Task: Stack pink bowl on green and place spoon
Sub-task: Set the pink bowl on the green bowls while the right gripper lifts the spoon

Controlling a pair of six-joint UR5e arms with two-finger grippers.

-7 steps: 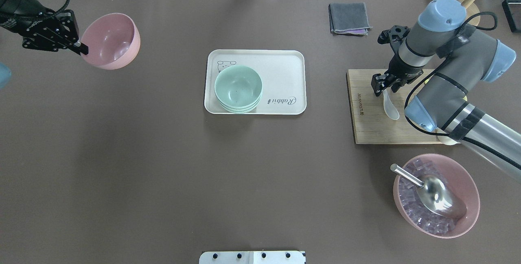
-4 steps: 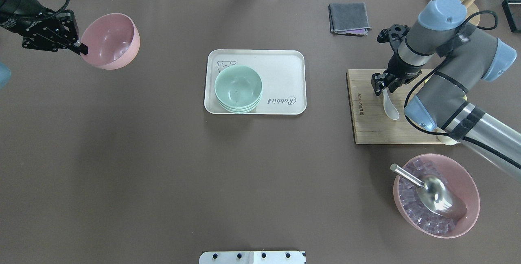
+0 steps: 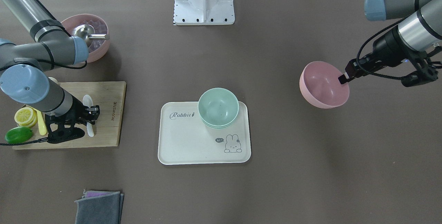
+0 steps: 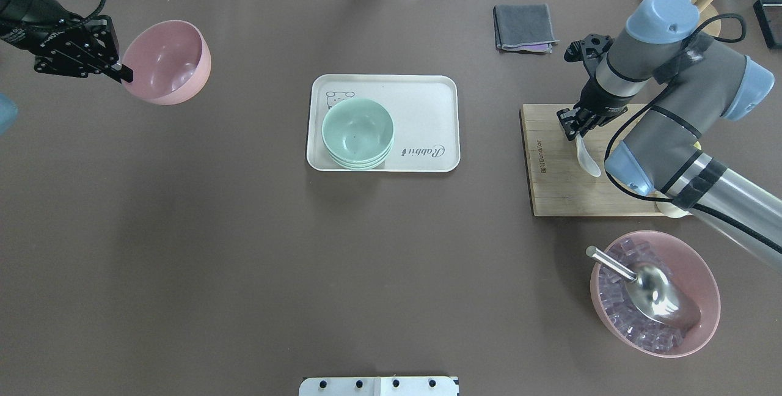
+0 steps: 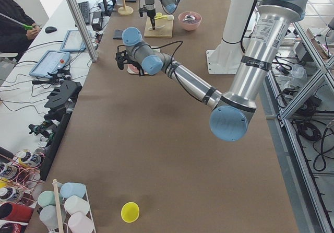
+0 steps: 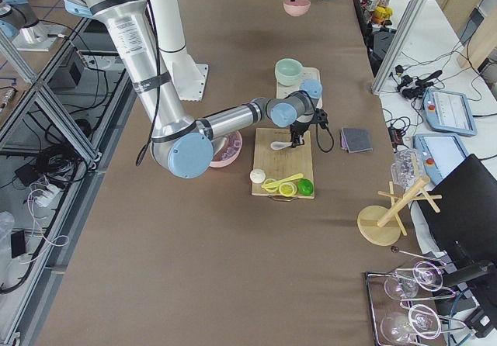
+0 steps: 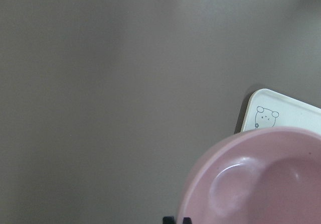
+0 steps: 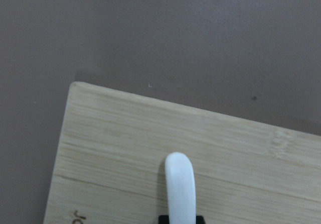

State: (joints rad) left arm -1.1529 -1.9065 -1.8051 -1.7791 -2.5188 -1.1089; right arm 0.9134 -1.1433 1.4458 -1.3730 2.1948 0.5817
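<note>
Shifted slightly over the cutting board [image 4: 553, 191], the spoon [image 4: 587, 157] is gripped by the right gripper [image 4: 577, 132]; the pink bowl [image 4: 170, 61] is pinched at its rim by the left gripper [image 4: 124, 72].

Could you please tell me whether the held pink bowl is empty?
Empty: the round pink plastic bowl shows only its bare inside, overhead and in the left wrist view.

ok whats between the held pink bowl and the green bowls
Only bare tabletop, then the white tray's rim, lies between pink bowl and green bowls, as the overhead view shows.
</note>
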